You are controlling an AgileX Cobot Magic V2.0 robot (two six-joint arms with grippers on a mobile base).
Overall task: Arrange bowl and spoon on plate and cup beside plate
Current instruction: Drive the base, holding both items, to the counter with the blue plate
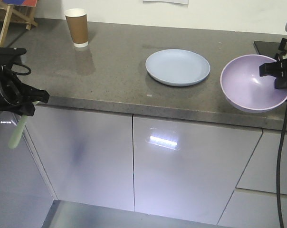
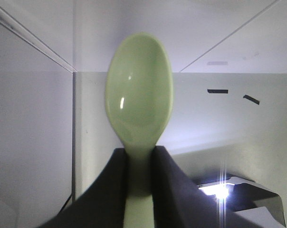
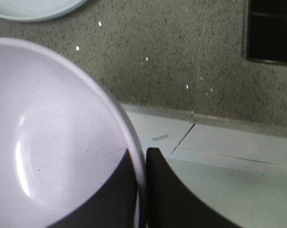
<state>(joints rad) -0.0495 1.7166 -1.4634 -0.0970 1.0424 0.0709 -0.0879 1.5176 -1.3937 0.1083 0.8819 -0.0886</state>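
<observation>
Spoon (image 2: 138,95) tight in left hand (image 2: 139,159)

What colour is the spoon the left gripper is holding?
Pale mint green. The spoon in the left gripper shows best in the left wrist view.

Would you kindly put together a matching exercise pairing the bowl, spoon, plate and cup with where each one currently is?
Things:
1. bowl
2. spoon
3. plate
4. cup

Places:
A. standing upright near the far left corner of the counter
B. gripped by its rim in the right hand
C. lying flat and empty on the counter
D. gripped by its handle in the left hand, out past the counter's front edge

Pairs: 1-B, 2-D, 3-C, 4-A
</observation>
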